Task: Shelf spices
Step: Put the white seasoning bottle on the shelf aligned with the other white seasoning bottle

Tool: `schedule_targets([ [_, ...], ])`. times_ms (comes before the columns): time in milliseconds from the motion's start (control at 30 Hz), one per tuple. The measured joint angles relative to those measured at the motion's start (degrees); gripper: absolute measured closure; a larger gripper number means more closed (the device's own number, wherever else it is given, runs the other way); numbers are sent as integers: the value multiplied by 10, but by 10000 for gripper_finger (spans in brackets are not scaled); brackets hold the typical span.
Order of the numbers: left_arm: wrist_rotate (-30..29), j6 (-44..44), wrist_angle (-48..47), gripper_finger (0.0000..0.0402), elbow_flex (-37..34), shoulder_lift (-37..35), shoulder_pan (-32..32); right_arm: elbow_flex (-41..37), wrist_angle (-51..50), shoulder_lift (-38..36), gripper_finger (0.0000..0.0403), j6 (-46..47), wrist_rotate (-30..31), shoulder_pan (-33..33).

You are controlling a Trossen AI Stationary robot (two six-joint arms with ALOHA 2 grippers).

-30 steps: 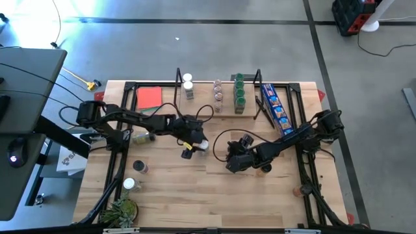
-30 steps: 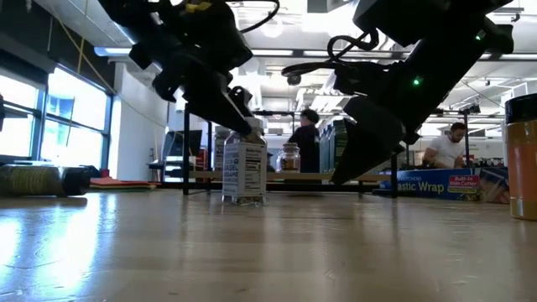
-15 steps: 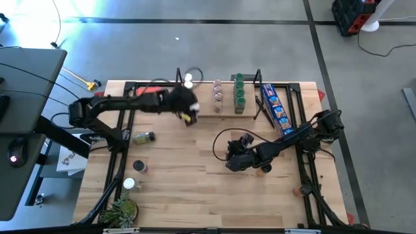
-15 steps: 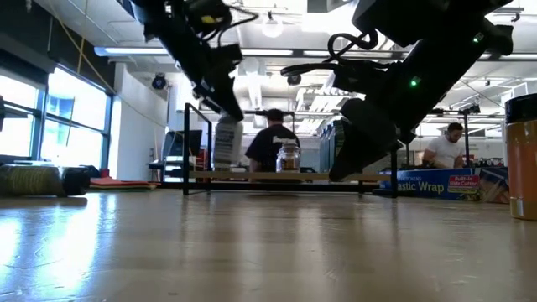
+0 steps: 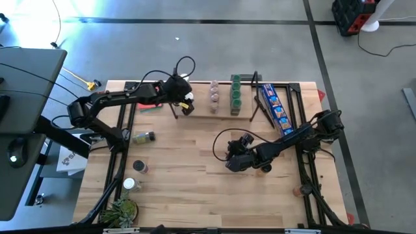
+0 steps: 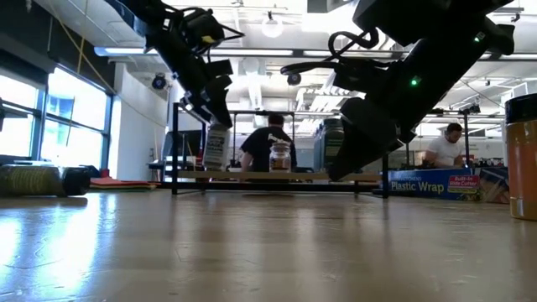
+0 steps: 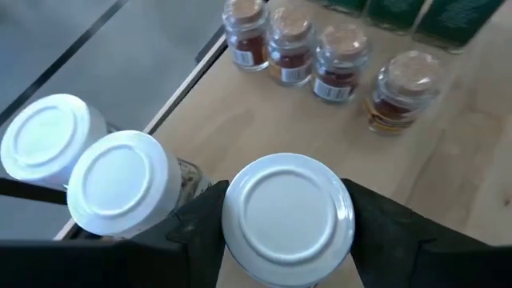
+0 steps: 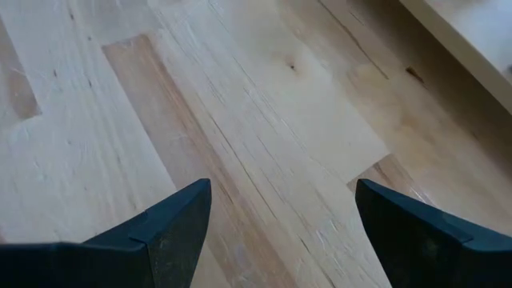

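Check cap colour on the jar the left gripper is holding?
White. The jar sits between the left gripper fingers; the left wrist view shows it best.

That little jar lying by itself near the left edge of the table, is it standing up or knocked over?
Knocked over. From above, the jar shows its whole side lying on the table, cap pointing sideways.

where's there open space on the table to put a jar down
Bare wood spans the table's near half, between the loose jars on the left and the right pincer. The shelf is crowded: the left pincer holds a white-capped jar beside two others.
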Motion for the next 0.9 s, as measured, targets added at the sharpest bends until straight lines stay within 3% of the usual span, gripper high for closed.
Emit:
schedule_targets([
  [167,-19,0,4,135,0,0,-2,0,0,0,98,0,0,0],
  [367,-19,7,-1,125,3,0,-2,0,0,0,98,0,0,0],
  [567,-17,19,-3,130,31,-24,-15,0,2,0,98,0,0,0],
  [733,17,17,5,156,40,-9,-38,0,5,0,98,-1,14,-1],
  [900,-45,29,4,205,39,43,-54,0,13,0,98,-10,22,-8],
])
